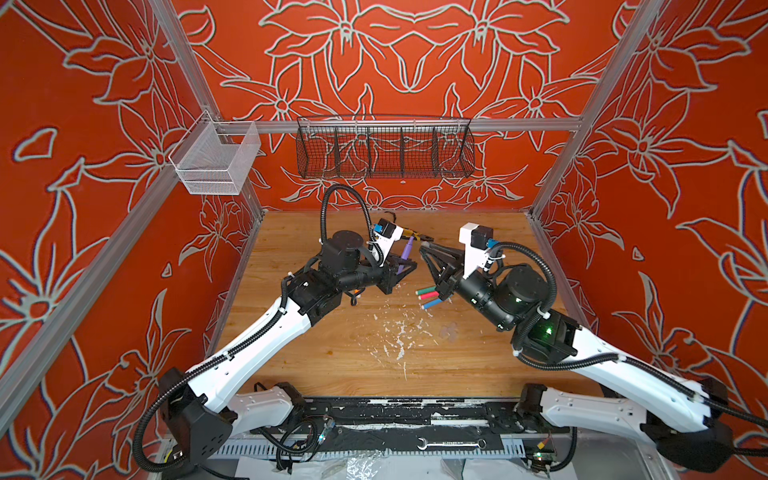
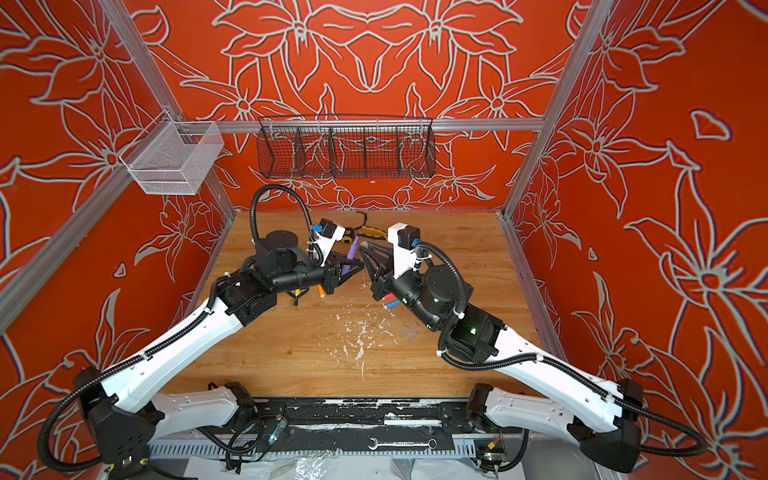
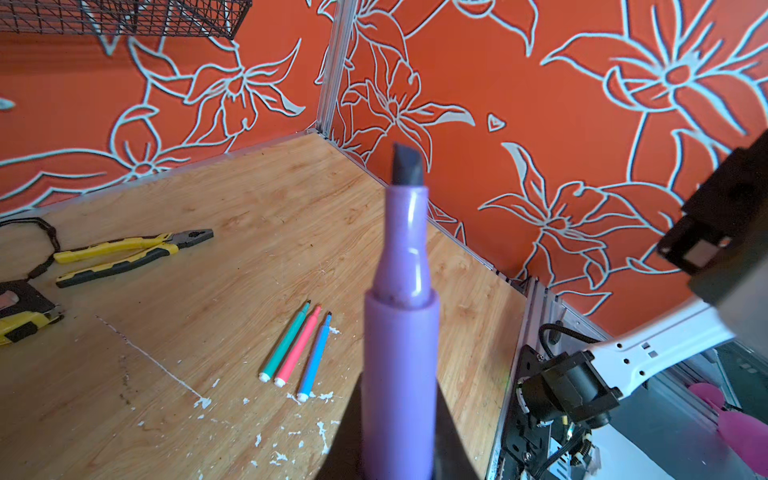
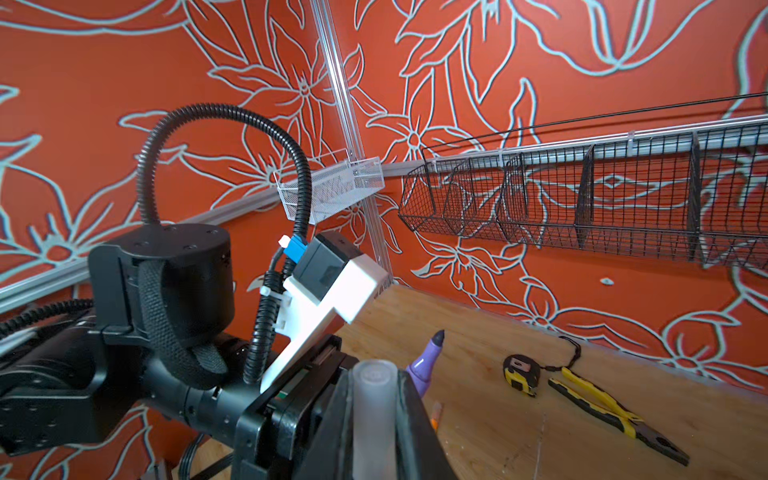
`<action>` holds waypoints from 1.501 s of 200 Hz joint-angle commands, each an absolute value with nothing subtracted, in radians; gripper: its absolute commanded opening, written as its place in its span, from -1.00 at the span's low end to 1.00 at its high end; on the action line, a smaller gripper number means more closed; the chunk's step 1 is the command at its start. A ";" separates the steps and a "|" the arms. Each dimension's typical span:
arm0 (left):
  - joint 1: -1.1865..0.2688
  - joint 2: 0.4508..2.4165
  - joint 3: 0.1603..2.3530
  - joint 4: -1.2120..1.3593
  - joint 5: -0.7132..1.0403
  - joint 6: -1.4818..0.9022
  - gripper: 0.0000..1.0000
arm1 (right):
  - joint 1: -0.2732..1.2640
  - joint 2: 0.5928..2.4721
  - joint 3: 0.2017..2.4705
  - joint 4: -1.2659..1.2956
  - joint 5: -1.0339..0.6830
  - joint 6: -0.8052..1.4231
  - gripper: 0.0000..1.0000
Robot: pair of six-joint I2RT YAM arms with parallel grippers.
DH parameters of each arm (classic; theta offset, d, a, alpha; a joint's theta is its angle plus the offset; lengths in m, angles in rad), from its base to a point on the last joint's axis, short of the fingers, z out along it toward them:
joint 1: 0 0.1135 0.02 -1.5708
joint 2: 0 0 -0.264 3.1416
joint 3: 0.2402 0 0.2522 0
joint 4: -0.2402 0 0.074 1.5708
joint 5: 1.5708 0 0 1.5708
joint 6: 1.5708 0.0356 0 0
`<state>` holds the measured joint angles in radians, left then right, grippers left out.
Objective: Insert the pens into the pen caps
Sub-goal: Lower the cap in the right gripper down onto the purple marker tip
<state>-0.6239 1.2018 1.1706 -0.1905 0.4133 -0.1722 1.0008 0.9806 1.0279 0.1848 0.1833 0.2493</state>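
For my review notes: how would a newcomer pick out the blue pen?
On the wooden table, find the white flecks near the middle. Three pens lie side by side next to them; the blue pen is the one closest to the flecks, with the pink pen beside it and the green pen farthest.

A purple pen, a frosted clear cap; green pen, pink pen, blue pen; tan woodgrain tabletop; orange walls with pale flower outlines.

Purple pen is glossy plastic, pen cap frosted, table grainy wood.
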 commanded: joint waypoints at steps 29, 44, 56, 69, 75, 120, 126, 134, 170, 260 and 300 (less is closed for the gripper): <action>-0.639 1.211 1.180 -0.160 0.444 -0.166 -1.00 | 1.000 1.014 1.023 0.272 0.130 0.308 -1.00; -0.644 1.208 1.174 -0.153 0.437 -0.161 -1.00 | 0.999 1.034 1.029 0.278 0.120 0.318 -1.00; -0.647 1.200 1.171 -0.149 0.426 -0.160 -1.00 | 0.996 1.045 1.029 0.290 0.117 0.331 -1.00; -0.649 1.186 1.156 -0.132 0.413 -0.165 -1.00 | 0.992 1.056 1.024 0.304 0.114 0.344 -1.00; -0.651 1.178 1.144 -0.118 0.410 -0.166 -1.00 | 0.990 1.059 1.021 0.311 0.114 0.351 -1.00; -0.652 1.154 1.123 -0.105 0.414 -0.159 -1.00 | 0.958 1.054 0.985 0.351 0.120 0.401 -1.00; -0.652 1.155 1.124 -0.108 0.414 -0.156 -1.00 | 0.952 1.047 0.976 0.357 0.121 0.407 -1.00; -0.652 1.158 1.128 -0.115 0.413 -0.155 -1.00 | 0.944 1.035 0.962 0.366 0.121 0.414 -1.00; -0.659 1.169 1.141 -0.133 0.448 -0.124 -1.00 | 0.904 0.979 0.914 0.390 0.107 0.452 -1.00; -0.761 1.216 1.184 -0.188 0.412 -0.009 -1.00 | 0.837 0.814 0.747 0.539 0.068 0.524 -1.00; -0.779 1.236 1.205 -0.210 0.412 0.008 -1.00 | 0.835 0.774 0.686 0.631 0.045 0.535 -1.00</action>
